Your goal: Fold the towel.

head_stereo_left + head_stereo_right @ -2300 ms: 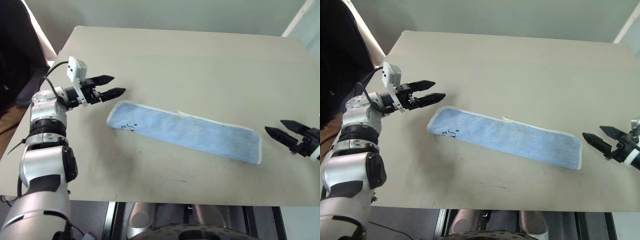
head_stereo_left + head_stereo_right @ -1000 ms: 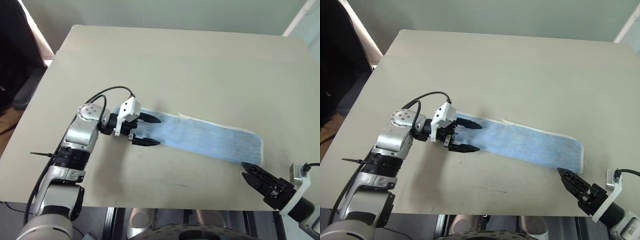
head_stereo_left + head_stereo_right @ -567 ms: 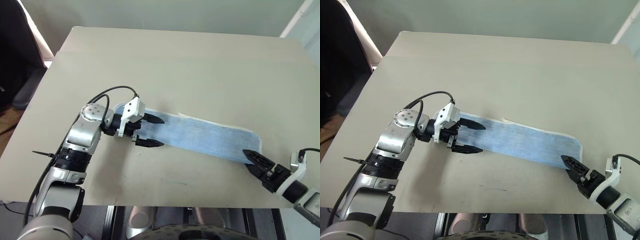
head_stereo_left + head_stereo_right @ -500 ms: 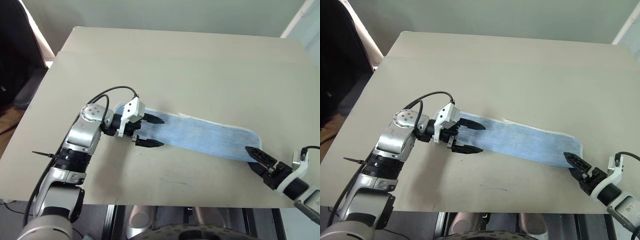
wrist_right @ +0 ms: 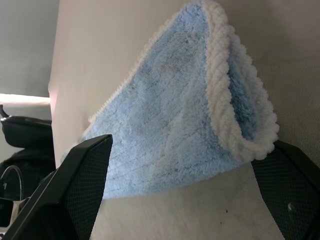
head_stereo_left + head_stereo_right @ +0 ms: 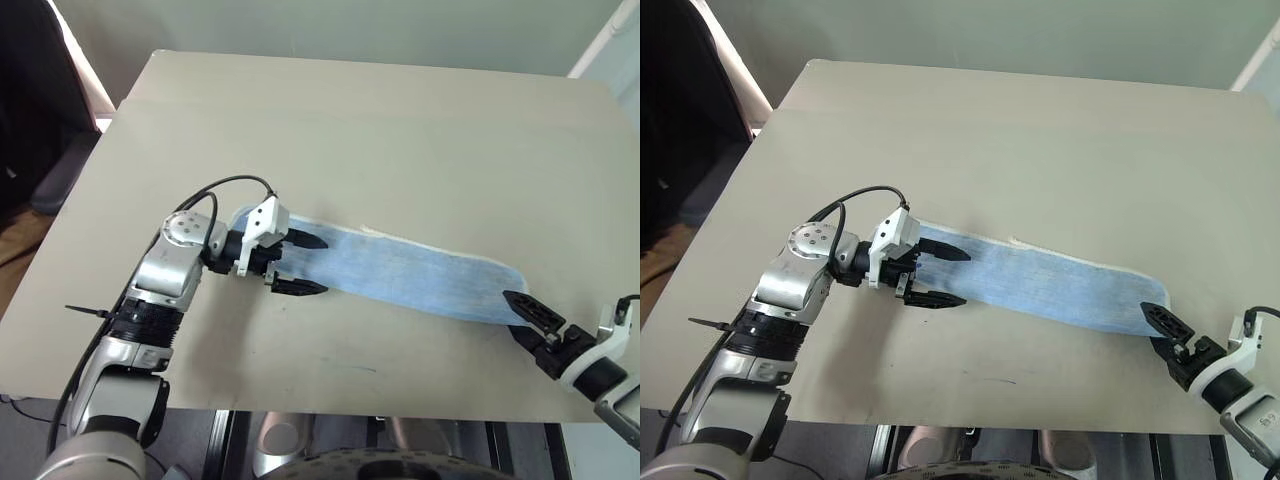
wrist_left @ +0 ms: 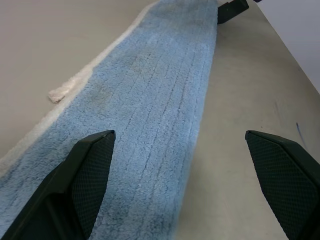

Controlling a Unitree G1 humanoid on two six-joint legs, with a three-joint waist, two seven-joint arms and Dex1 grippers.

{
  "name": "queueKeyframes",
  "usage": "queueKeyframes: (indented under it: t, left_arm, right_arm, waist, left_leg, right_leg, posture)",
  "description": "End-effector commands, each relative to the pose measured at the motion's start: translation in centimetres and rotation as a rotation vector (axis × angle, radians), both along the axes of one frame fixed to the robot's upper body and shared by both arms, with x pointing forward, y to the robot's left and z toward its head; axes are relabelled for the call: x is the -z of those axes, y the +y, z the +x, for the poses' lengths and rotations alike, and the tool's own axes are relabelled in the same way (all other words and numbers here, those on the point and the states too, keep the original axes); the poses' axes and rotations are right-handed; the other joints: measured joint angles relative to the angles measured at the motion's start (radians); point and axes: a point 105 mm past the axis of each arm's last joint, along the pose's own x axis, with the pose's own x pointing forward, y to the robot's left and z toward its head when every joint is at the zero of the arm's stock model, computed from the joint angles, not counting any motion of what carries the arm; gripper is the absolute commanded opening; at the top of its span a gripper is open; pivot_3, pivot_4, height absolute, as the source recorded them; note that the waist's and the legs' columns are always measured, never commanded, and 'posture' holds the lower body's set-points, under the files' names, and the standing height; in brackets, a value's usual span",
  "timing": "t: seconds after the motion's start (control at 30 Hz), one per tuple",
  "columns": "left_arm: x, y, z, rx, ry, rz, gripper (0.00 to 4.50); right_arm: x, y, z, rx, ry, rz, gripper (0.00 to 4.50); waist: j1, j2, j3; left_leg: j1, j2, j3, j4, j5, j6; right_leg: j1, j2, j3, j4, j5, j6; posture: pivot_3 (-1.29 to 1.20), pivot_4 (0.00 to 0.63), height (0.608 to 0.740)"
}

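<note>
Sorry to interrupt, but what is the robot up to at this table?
It is setting up to fold the towel, a long blue strip lying flat on the table. The left claw is open over the strip's left end, and the right claw is open at its right end. Neither has gripped the cloth yet.

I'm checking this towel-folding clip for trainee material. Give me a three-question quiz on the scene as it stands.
1. True or false: the towel lies as one long strip on the table.
2. Which hand is at the towel's end nearer the table's right edge? A) left hand B) right hand
3. Fill in: both hands' fingers stand ____.

Key: 1 true; 2 B; 3 open.
</note>
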Motion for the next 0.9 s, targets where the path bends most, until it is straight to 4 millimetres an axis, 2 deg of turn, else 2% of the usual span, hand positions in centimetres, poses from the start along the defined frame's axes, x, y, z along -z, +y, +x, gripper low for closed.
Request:
queueKeyframes:
  t: [0.03, 0.17, 0.27, 0.63, 0.77, 0.9]
  left_arm:
    - [-0.9, -0.4, 0.4, 0.019, -0.042, -0.019, 4.50]
    - [-0.9, -0.5, 0.5, 0.024, -0.040, -0.027, 4.50]
    - [-0.8, -0.5, 0.5, 0.020, -0.041, -0.025, 4.50]
    - [-0.6, -0.2, 0.6, 0.008, -0.036, -0.023, 4.50]
    - [-0.6, -0.1, 0.7, 0.003, -0.039, -0.025, 4.50]
    - [-0.6, -0.3, 0.9, 0.002, -0.042, -0.028, 4.50]
  right_arm:
    - [0.5, -1.0, -0.2, 0.064, 0.038, -0.022, 4.47]
    - [0.3, -0.6, 0.2, 0.059, 0.019, -0.008, 4.47]
    - [1.0, -1.4, 0.1, 0.107, 0.072, -0.026, 3.89]
    - [1.0, -1.2, 0.3, 0.158, 0.077, -0.013, 0.02]
    - [0.8, -1.3, 0.4, 0.179, 0.075, -0.022, 0.02]
    - [-0.4, -3.2, 0.5, 0.246, 0.039, -0.061, 0.02]
  waist:
    - [0.000, -0.001, 0.000]
    - [-0.001, -0.001, -0.001]
    - [-0.002, -0.001, -0.001]
    - [-0.001, -0.001, -0.001]
    - [-0.001, 0.000, -0.001]
    - [-0.001, 0.000, -0.001]
  left_leg:
    - [0.000, 0.000, 0.000, 0.000, 0.000, 0.000]
    - [0.000, 0.000, 0.000, 0.000, -0.001, 0.000]
    - [0.000, 0.000, 0.000, 0.000, -0.001, 0.000]
    - [0.000, 0.000, 0.000, -0.002, -0.002, -0.001]
    - [0.000, 0.000, 0.000, -0.003, -0.003, -0.001]
    - [0.000, 0.000, 0.000, -0.003, -0.004, -0.001]
  right_leg:
    - [0.000, 0.000, 0.000, 0.000, 0.000, 0.000]
    - [0.000, 0.000, 0.000, 0.000, 0.000, 0.000]
    - [0.000, 0.000, 0.000, 0.000, 0.000, 0.000]
    - [-0.002, 0.000, 0.000, 0.000, 0.000, 0.002]
    - [-0.003, 0.001, 0.000, 0.000, 0.001, 0.007]
    - [-0.002, 0.000, 0.000, 0.000, -0.001, 0.008]
  posture:
    - [0.00, 0.150, 0.740]
    - [0.00, 0.150, 0.740]
    - [0.00, 0.150, 0.740]
    - [0.00, 0.150, 0.740]
    - [0.00, 0.150, 0.740]
    - [0.00, 0.150, 0.740]
